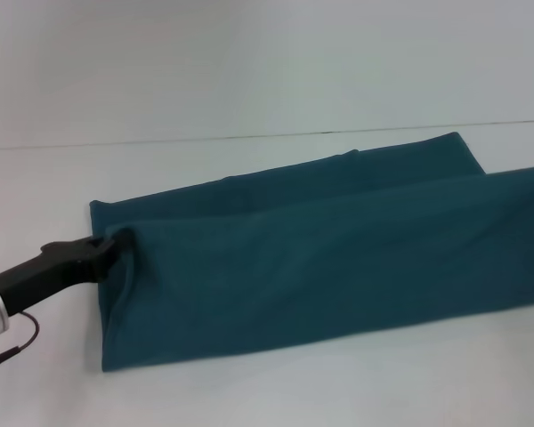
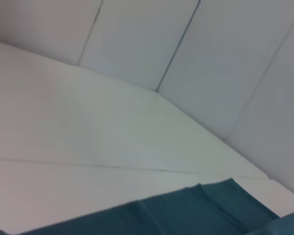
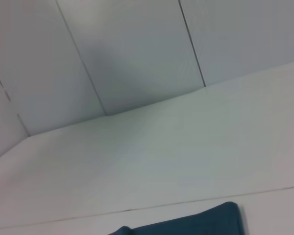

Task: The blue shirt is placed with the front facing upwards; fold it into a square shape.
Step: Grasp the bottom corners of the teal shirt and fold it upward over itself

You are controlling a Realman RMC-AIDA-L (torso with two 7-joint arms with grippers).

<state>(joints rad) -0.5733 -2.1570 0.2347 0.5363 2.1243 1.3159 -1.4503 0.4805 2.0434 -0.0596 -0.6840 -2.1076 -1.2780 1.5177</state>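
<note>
Now left end effector (image 1: 116, 247) grips blue shirt (image 1: 320, 267).

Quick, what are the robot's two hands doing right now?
Left gripper: shut on the blue shirt, at its left end.
Right gripper: not in view.

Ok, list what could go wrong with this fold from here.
1. The left gripper meets the blue shirt only at its left edge, where the cloth bunches; that thin bite could slip out.
2. The shirt runs off the head view's right side and no right gripper shows there, so that end may drag or lag and skew the fold.
3. The folded-over layer lies slanted, short of the far edge, so a square may come out uneven.
</note>
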